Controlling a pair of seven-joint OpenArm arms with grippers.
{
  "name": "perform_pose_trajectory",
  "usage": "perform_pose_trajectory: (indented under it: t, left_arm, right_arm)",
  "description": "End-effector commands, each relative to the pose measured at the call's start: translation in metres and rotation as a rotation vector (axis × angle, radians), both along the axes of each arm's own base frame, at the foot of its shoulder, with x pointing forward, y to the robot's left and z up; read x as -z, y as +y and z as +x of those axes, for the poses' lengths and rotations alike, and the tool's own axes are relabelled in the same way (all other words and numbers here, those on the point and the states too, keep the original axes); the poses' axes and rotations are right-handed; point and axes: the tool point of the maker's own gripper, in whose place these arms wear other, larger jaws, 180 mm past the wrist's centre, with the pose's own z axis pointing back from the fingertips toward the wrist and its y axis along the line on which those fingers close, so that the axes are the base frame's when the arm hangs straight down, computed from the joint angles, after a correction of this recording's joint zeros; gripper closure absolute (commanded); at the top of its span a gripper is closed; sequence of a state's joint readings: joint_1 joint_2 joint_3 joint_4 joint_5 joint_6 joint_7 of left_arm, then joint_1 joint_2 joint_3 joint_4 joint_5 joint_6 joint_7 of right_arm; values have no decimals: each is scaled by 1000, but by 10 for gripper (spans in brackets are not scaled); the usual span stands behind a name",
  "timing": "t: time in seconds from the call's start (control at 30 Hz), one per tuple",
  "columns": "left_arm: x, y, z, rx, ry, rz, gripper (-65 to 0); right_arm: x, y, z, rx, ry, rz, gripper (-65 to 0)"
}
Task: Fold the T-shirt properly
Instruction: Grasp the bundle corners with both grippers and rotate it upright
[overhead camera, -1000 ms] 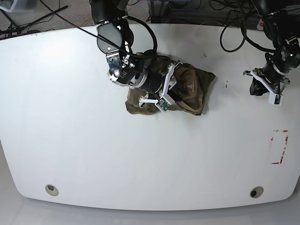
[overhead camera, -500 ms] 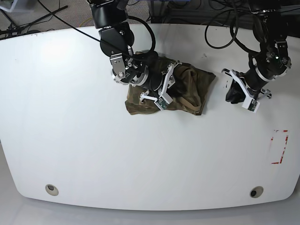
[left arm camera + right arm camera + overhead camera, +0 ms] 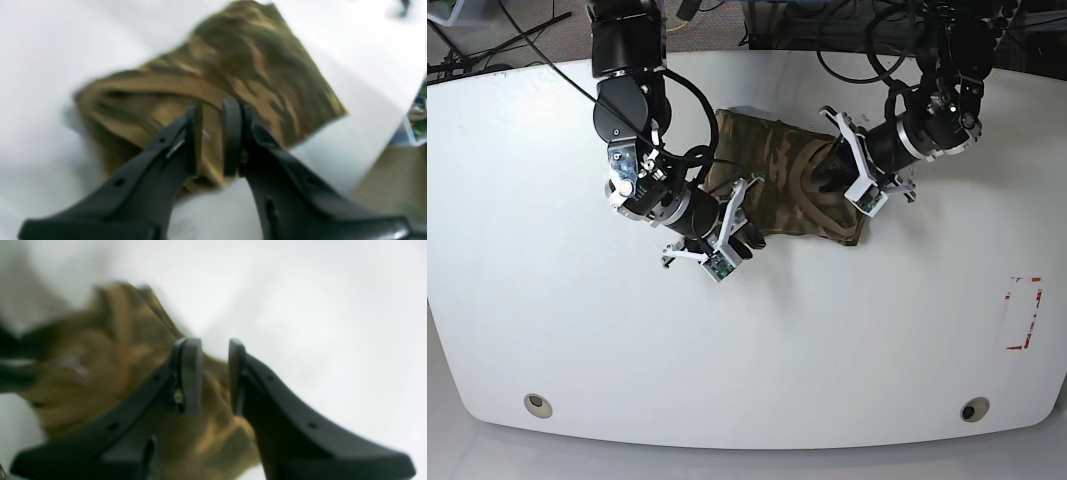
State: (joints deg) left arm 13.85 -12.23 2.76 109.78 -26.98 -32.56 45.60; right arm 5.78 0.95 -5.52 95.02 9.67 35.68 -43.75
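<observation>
Left pincer: black jaws a narrow gap apart, hovering over the T-shirt's right part, gripping nothing visible. Right pincer: narrow gap, likewise empty, at the near edge, toward the left. Soft camouflage-print T-shirt: folded bundle on the white bench. Only the base view shows both arms flanking it; wrist views are blurred.

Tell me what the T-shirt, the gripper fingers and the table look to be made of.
T-shirt: soft woven or knit cloth, matte camouflage print; it creases and bunches into folds.
Fingers of the left gripper: dark, matte, rigid, probably moulded plastic, with flat pads that could be rubber; blur leaves that open.
Table: smooth white hard top, faintly glossy, likely laminate or painted board.
</observation>
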Motion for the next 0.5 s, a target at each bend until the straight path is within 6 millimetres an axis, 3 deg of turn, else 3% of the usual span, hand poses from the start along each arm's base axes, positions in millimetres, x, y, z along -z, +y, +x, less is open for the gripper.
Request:
perform_pose_trajectory:
  t: [0.0,0.07,0.3,0.47]
  left_arm:
    - [0,-3,-11,21,8,-7,-89]
    - [9,-4,-25,26,47,-3,-89]
    - [36,17,-53,50,155,87,-89]
    - [47,37,-39,-19,171,91,-89]
  right_arm:
    - [4,-7,10,-3,2,-3,-122]
    - [20,-20,13,5,45,-31,-120]
    - [41,-48,16,29,61,-46,-124]
    - [35,-61,17,30,36,-78,-124]
